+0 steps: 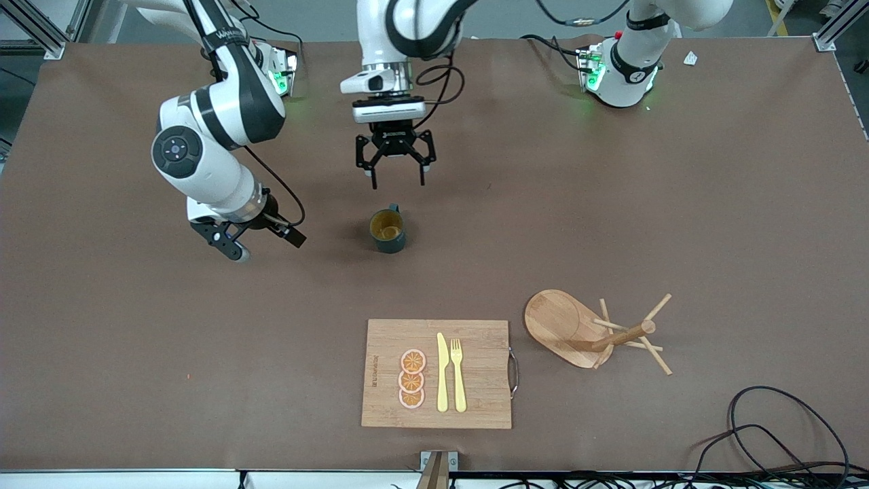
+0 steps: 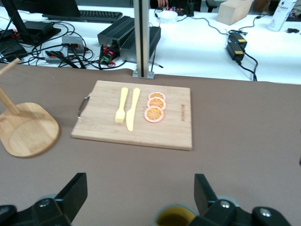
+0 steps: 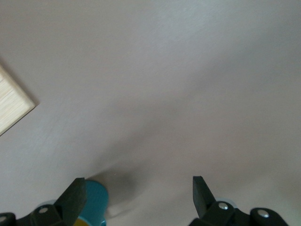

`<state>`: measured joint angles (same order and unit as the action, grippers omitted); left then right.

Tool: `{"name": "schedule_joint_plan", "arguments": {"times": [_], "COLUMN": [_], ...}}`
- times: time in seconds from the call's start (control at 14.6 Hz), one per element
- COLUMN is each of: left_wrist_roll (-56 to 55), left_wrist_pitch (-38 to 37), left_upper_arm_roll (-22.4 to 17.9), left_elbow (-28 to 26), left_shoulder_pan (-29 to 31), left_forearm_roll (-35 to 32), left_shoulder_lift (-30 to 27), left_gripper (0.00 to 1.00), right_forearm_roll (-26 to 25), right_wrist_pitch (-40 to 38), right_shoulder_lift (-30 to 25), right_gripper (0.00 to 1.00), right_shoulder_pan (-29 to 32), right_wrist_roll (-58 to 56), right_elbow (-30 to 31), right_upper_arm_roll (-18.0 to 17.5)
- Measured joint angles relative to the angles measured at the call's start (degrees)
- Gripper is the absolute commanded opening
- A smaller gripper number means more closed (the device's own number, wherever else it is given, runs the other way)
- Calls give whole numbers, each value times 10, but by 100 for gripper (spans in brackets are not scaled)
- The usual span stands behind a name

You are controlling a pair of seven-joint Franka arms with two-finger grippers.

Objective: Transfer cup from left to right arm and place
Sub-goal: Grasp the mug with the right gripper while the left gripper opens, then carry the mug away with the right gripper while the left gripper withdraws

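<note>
The left pincer (image 1: 396,178) hangs wide open and empty above the surface (image 1: 611,224) just beside the cup (image 1: 387,230), which stands upright and unheld. The next pickup is the right pincer's; it must descend around the cup. The right pincer (image 1: 261,246), also open and empty, waits near the cup.

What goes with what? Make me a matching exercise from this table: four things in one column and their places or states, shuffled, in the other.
Things:
1. cup
2. knife and fork
3. wooden rack
4. left gripper

Places or states:
A. beside the board, toward the left arm's end of the table
B. open, up in the air
C. on the cutting board
D. on the bare table, farther from the front camera than the board

Pairs: 1-D, 2-C, 3-A, 4-B
</note>
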<state>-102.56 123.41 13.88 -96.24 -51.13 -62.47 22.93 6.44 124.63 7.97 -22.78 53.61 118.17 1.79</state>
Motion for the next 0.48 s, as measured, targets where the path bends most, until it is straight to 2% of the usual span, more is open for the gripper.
{"name": "schedule_joint_plan", "arguments": {"times": [0.21, 0.48], "left_wrist_roll": [103, 301], "left_wrist_pitch": [33, 55], "left_upper_arm_roll": [0, 0], "left_elbow": [-13, 1], "left_shoulder_pan": [53, 138], "left_forearm_roll": [73, 216], "left_shoulder_lift": [-28, -46], "left_gripper": [100, 100], "right_forearm_roll": [2, 2], "right_wrist_pitch": [31, 48], "right_shoulder_lift": [0, 7], "right_gripper": [100, 100], "right_shoulder_pan": [-36, -80], "right_wrist_roll": [1, 18], "right_elbow": [17, 26], "right_upper_arm_roll": [-1, -1]}}
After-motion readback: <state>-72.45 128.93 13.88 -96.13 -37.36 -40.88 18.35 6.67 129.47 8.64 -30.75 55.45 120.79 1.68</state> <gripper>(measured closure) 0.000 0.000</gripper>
